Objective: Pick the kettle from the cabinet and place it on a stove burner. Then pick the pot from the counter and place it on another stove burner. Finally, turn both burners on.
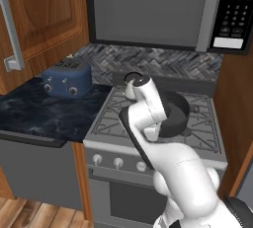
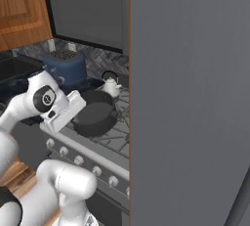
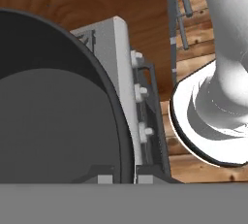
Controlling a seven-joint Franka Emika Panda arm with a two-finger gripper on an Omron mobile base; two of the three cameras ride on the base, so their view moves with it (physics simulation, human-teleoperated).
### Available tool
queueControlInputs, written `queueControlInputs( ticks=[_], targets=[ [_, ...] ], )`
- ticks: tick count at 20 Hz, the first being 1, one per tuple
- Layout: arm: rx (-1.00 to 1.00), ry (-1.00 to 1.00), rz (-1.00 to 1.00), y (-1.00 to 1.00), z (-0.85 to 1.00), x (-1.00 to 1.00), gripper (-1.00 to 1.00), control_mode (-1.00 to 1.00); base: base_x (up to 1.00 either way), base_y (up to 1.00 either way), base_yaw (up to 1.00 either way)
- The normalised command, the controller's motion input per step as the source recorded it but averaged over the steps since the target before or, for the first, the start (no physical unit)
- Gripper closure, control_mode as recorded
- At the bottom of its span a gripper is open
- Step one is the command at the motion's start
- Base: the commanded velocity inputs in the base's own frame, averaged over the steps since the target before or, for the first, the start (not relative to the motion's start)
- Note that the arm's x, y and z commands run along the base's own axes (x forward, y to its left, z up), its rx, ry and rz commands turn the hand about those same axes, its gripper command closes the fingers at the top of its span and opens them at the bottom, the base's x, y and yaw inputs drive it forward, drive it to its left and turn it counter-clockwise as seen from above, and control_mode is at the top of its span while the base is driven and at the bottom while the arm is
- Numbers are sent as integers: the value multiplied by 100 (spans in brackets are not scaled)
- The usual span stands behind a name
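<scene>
I see the low dark grey pot [image 1: 174,113], lidless and upright, over the front grates of the stove [image 1: 195,138]. The small white kettle [image 1: 131,87] stands upright on the stove's rear-left burner, just behind the pot.

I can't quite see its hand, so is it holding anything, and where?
Yes: the round dark grey metal pot, pinched at its near rim by the shut gripper, over the grey steel range.
</scene>
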Motion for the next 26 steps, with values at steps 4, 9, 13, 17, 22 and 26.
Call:
queueControlInputs(
  ticks=[4,9,13,17,22,26],
  targets=[
    [1,0,3,14,-5,43,100,-100,0,0,0],
    [1,0,3,17,-12,34,100,-100,0,0,0],
    [1,0,4,20,-16,28,100,-100,0,0,0],
    [0,0,4,19,-15,26,100,-100,0,0,0],
    [0,0,4,19,-15,25,100,-100,0,0,0],
    [1,0,4,17,-13,26,100,-100,0,0,0]
  ],
)
